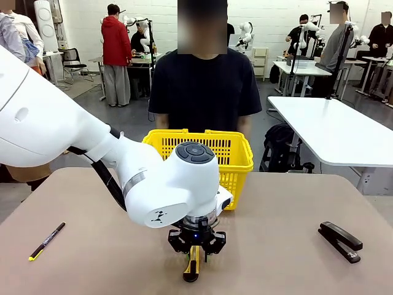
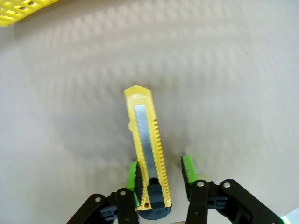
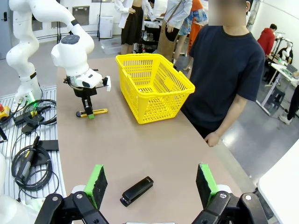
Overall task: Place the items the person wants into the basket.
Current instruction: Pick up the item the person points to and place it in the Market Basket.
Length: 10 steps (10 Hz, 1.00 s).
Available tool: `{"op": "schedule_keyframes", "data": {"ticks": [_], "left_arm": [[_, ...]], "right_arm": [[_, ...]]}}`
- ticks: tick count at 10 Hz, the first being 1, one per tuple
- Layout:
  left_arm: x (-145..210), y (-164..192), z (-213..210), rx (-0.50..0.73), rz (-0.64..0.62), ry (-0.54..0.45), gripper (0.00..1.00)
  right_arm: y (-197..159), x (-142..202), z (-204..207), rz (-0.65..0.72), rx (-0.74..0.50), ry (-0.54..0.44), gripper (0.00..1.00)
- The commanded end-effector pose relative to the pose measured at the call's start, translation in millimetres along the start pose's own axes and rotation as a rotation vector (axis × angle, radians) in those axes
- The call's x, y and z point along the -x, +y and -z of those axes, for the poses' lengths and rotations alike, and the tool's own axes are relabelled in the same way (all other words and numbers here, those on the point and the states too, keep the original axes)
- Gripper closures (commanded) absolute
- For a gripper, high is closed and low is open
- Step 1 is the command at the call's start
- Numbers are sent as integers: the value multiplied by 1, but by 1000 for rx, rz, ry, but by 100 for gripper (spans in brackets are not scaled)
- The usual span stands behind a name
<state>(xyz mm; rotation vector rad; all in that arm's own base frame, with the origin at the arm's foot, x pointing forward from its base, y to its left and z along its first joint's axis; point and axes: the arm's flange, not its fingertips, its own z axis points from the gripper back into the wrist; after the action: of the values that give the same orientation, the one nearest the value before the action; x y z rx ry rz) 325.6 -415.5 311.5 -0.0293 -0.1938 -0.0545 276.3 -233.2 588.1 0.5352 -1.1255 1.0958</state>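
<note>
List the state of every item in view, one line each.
Utility knife: flat on the table, blade retracted, between the open fingers of the left gripper.
Right gripper: open, holding nothing.
Basket: upright, handles down.
Stapler: closed, lying flat.
Pen: lying flat.

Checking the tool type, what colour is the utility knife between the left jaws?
Yellow body, grey metal blade strip and black end: utility knife, clearest in the left wrist view.
</note>
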Motion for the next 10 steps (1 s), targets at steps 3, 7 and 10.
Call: {"op": "schedule_keyframes", "data": {"ticks": [3,7,10], "left_arm": [[5,1,8,27,4,-10,100],[4,2,8,33,9,-6,100],[9,-3,-50,10,70,-10,100]], "right_arm": [[-1,1,0,-16,4,-23,0],[-1,1,0,-16,4,-23,0],[-1,1,0,-16,4,-23,0]]}}
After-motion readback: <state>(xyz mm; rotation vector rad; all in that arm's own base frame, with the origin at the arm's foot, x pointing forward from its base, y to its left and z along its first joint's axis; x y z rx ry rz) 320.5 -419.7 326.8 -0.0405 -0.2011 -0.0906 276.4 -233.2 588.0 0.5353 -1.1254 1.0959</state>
